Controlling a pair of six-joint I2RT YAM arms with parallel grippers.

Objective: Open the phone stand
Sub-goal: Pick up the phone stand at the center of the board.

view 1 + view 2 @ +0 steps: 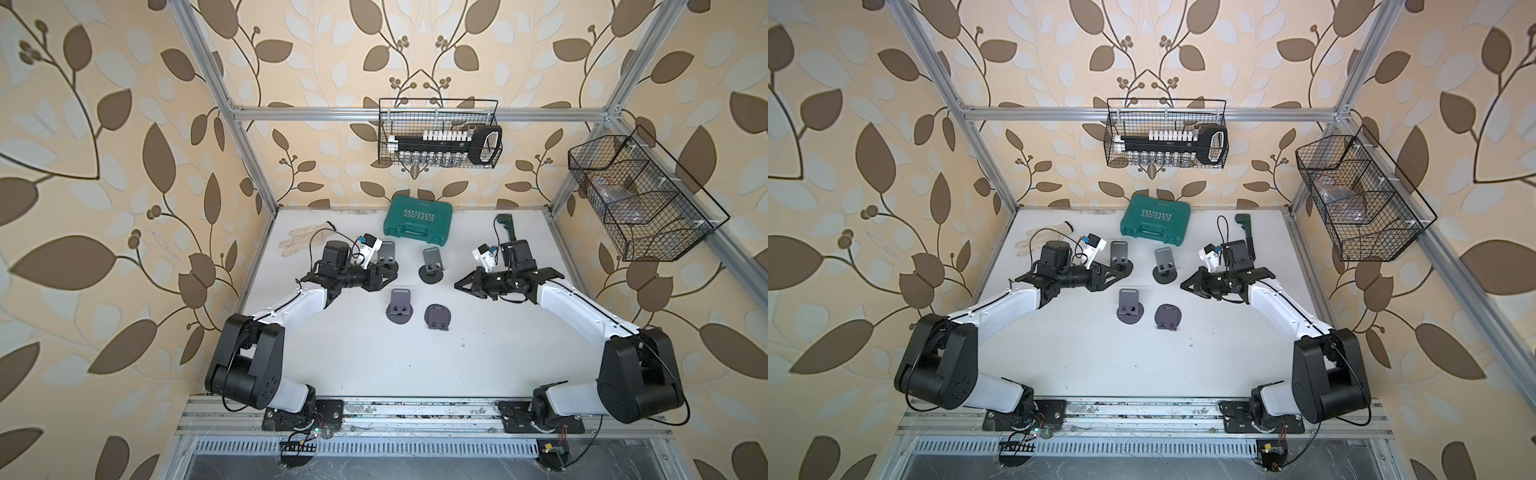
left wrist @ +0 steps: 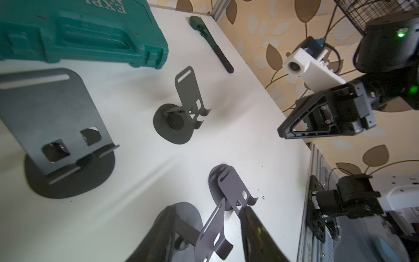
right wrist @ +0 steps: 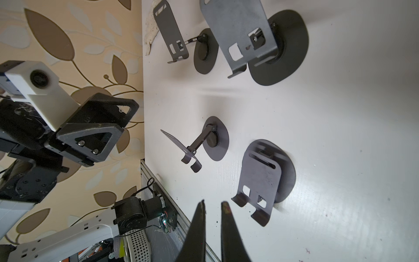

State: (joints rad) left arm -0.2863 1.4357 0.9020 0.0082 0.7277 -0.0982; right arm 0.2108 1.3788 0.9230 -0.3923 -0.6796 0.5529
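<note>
Several dark grey phone stands sit on the white table. Two stand opened upright [image 1: 387, 252] [image 1: 432, 259]. A third stand [image 1: 400, 307] [image 3: 192, 147] has its plate raised on its arm. A fourth stand [image 1: 437, 318] [image 3: 263, 179] lies nearly folded on its base. My left gripper [image 1: 392, 272] [image 2: 207, 209] hovers beside the back-left upright stand, jaws apart. In the left wrist view the third stand's plate [image 2: 213, 231] shows between the fingers, and neither finger presses on it. My right gripper [image 1: 457, 286] [image 3: 213, 202] hangs right of the stands, jaws nearly together and empty.
A green tool case [image 1: 417, 222] lies at the back of the table. A white glove [image 1: 299, 241] is at the back left, a dark green tool [image 1: 506, 226] at the back right. Wire baskets hang on the back wall [image 1: 440, 133] and right wall [image 1: 640, 199].
</note>
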